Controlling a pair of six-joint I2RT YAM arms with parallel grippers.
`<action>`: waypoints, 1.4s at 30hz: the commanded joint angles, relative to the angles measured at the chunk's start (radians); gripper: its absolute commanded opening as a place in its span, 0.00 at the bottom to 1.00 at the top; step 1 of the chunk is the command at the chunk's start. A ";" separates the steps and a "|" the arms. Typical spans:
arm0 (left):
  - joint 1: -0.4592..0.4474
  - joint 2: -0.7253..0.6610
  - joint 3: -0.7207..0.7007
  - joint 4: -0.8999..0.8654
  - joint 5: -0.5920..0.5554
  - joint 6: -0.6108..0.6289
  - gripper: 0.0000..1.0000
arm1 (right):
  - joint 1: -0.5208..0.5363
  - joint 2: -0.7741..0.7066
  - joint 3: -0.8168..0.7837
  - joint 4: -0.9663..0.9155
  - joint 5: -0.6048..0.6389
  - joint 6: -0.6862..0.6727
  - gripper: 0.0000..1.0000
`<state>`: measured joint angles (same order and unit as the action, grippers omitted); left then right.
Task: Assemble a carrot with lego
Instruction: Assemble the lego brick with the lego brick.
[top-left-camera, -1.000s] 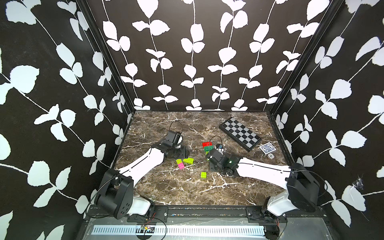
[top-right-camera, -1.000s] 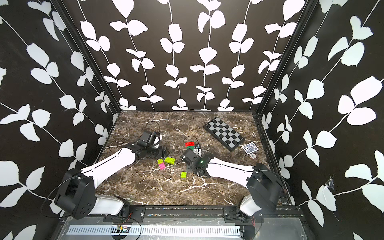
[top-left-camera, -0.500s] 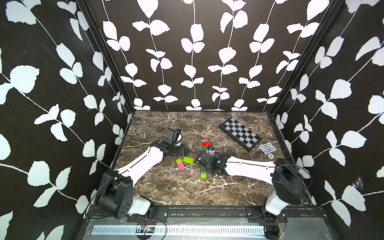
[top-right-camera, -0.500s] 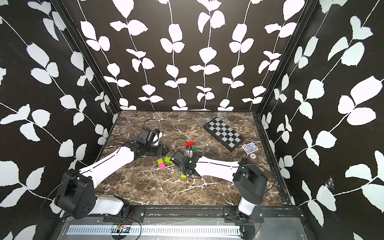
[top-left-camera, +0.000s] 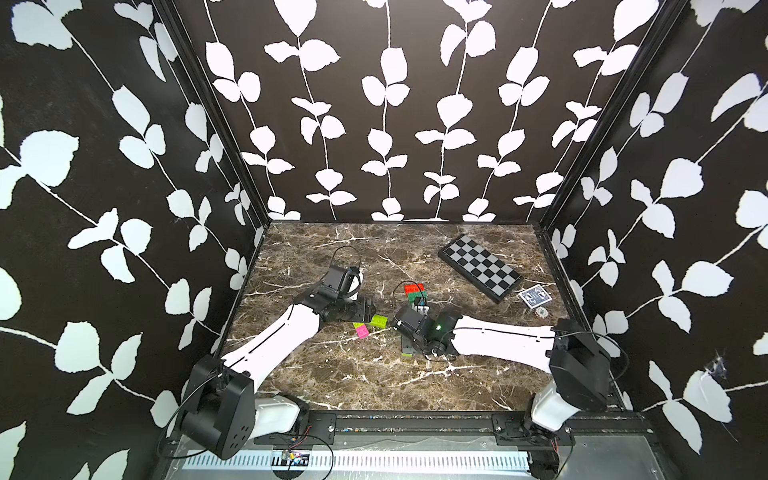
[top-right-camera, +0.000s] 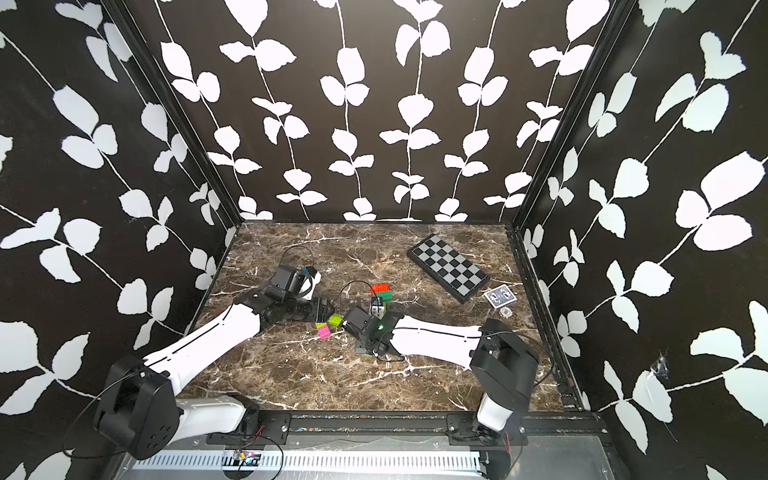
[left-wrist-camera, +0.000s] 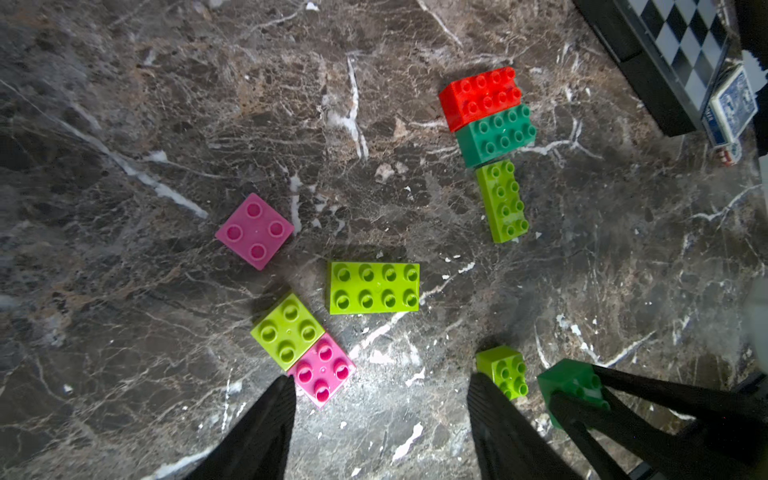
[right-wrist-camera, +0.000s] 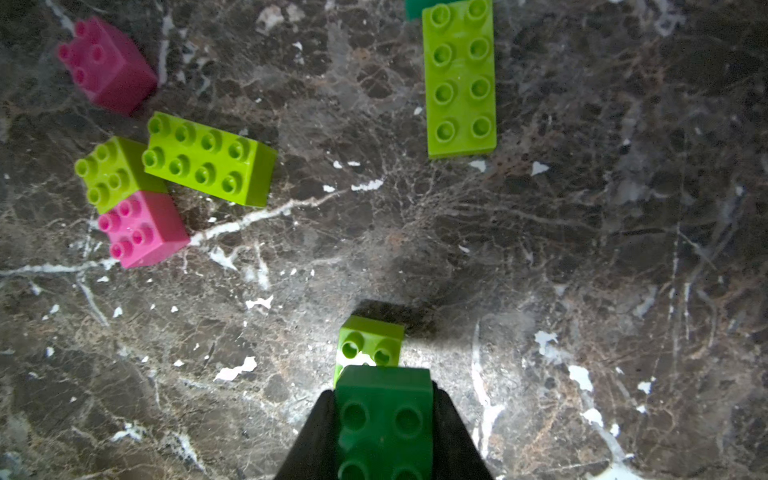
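The lego lies as loose bricks on the marble; no joined carrot is in view. My right gripper (right-wrist-camera: 384, 399) is shut on a dark green brick (right-wrist-camera: 384, 419), held just above and overlapping a small lime brick (right-wrist-camera: 370, 343) on the table. In a top view the right gripper (top-left-camera: 407, 349) sits low at mid-table. My left gripper (left-wrist-camera: 382, 380) is open and empty, its one fingertip beside a pink brick (left-wrist-camera: 322, 372) that touches a lime square brick (left-wrist-camera: 286, 330). A long lime brick (left-wrist-camera: 374, 287) and another pink brick (left-wrist-camera: 254, 230) lie beyond.
A red brick (left-wrist-camera: 480, 95), a dark green brick (left-wrist-camera: 498, 135) and a narrow lime brick (left-wrist-camera: 503, 201) lie touching in a row. A checkered board (top-left-camera: 480, 266) and a card deck (top-left-camera: 535, 297) lie at the back right. Patterned walls close three sides.
My right gripper has carried the dark green brick left and toward the front, down over the small lime brick. The left arm has hardly moved.
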<state>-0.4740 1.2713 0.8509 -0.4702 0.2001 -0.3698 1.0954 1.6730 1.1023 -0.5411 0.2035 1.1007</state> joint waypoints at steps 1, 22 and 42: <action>0.006 -0.039 -0.029 -0.013 -0.010 0.005 0.68 | 0.015 0.033 0.031 -0.020 0.030 0.020 0.21; 0.006 -0.078 -0.057 -0.012 -0.019 0.021 0.68 | 0.034 0.104 0.076 -0.013 0.032 0.054 0.21; 0.006 -0.099 -0.073 -0.007 -0.011 0.023 0.68 | 0.041 0.122 0.049 -0.013 0.006 0.107 0.20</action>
<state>-0.4740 1.2045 0.7940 -0.4702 0.1860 -0.3618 1.1255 1.7733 1.1454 -0.5243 0.2165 1.1919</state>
